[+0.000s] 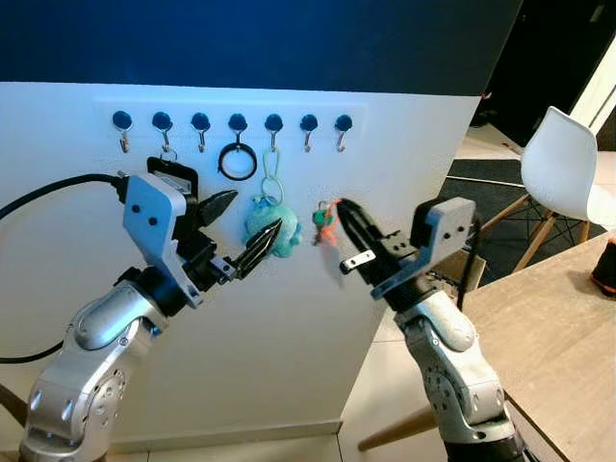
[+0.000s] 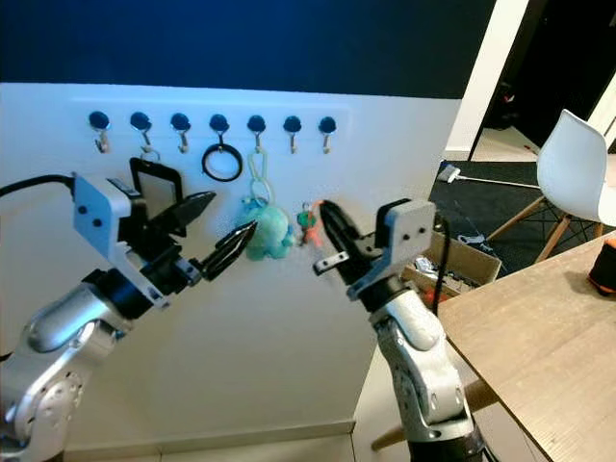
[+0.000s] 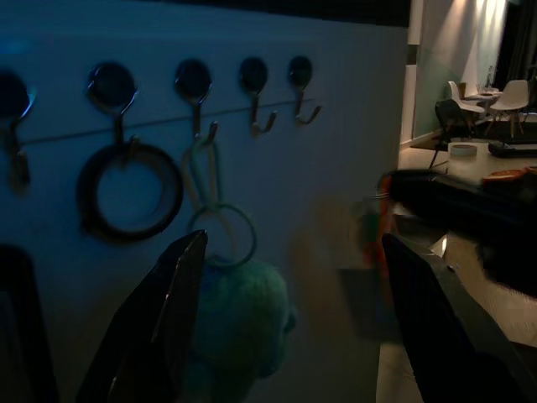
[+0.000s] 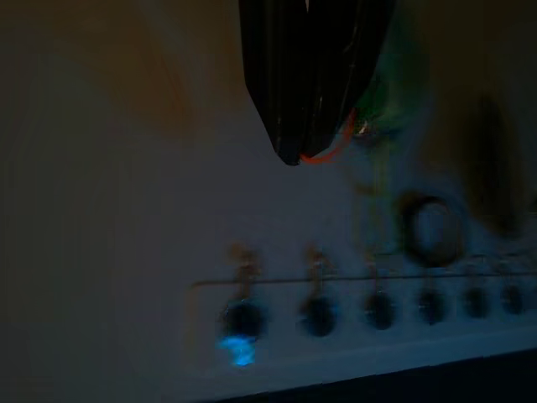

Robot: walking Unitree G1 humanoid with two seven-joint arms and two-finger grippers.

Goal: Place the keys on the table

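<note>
A small bunch of keys [image 1: 323, 221] with a green and orange tag hangs at the tip of my right gripper [image 1: 341, 208], just in front of the white wall and clear of the hooks. The right wrist view has those fingers [image 4: 285, 92] pressed together on the orange loop [image 4: 333, 151]. My left gripper [image 1: 255, 214] is open beside a teal plush keychain [image 1: 288, 234], which hangs by a pale loop from a hook [image 1: 273, 123]. The wooden table [image 1: 558, 327] lies to my right.
A row of dark round hooks [image 1: 200, 122] runs along the wall; one carries a black ring [image 1: 237, 160], another a black tag [image 1: 171, 173]. A white chair [image 1: 568, 164] stands behind the table, and a red and black object [image 1: 606, 268] sits at its far edge.
</note>
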